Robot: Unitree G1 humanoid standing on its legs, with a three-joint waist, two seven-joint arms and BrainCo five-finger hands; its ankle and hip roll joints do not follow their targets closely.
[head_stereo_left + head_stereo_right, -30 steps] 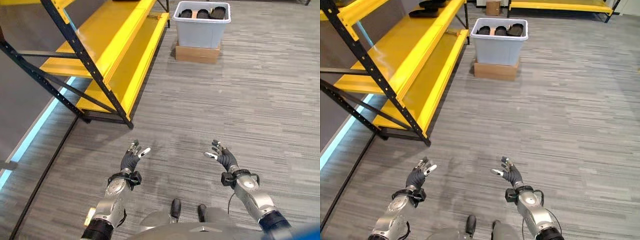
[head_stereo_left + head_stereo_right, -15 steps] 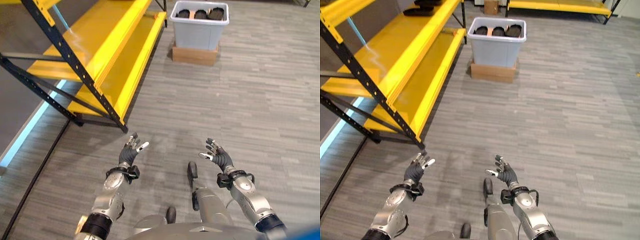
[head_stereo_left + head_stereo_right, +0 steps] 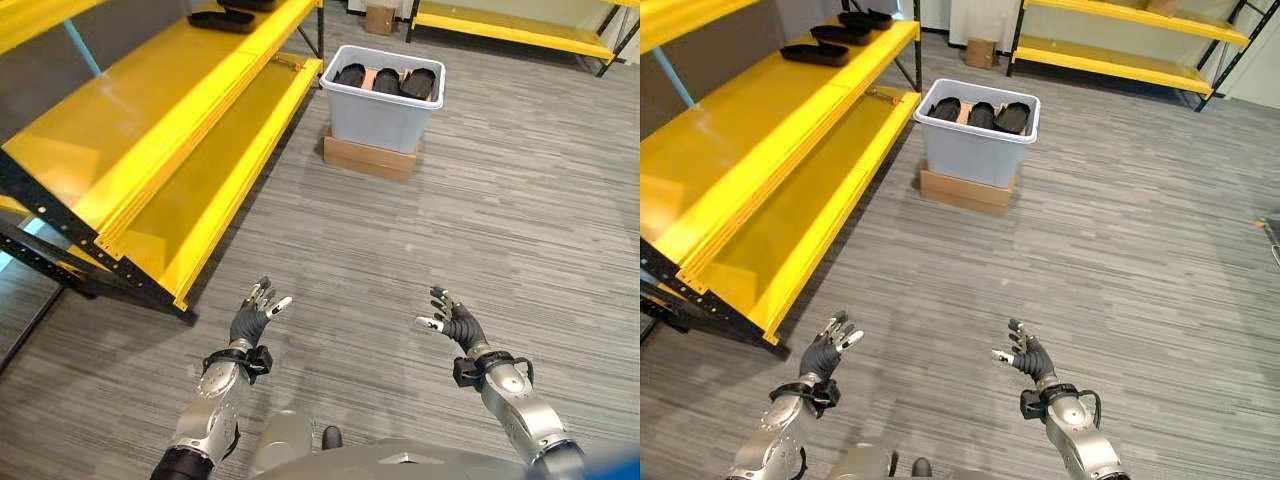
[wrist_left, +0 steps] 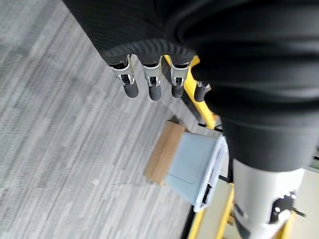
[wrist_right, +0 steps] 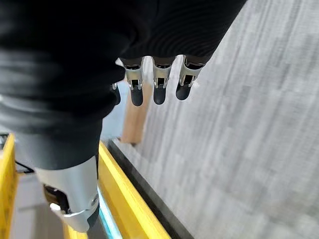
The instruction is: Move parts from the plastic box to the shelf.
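**Approach to the plastic box: both robot hands empty, parts ahead**

The plastic box (image 3: 976, 140) stands on a flat cardboard carton (image 3: 962, 190) on the grey floor (image 3: 1120, 250), well apart from the robot and straight ahead of it. Inside lie three dark parts (image 3: 981, 114), side by side in a row that runs across the box; each part's long axis seems to point roughly away from the robot, though this is hard to tell at this range. The yellow shelf (image 3: 760, 110) runs along the robot's left, its far end just beside the box. Three dark trays (image 3: 815, 53) already rest on its upper level.

The left robot hand (image 3: 250, 318) and the right robot hand (image 3: 456, 323) are both raised low in front of the body, fingers spread and relaxed, holding nothing. The wrist views agree: the fingers (image 4: 152, 82) of the left hang straight with the box beyond them, and the fingers (image 5: 158, 82) of the right are likewise straight with the floor and the carton's edge beyond them.

The box lies forward and between the two hands, slightly nearer the right one's line. Neither hand is within reach, so the coming move is judged to be a walk forward before any grasp.
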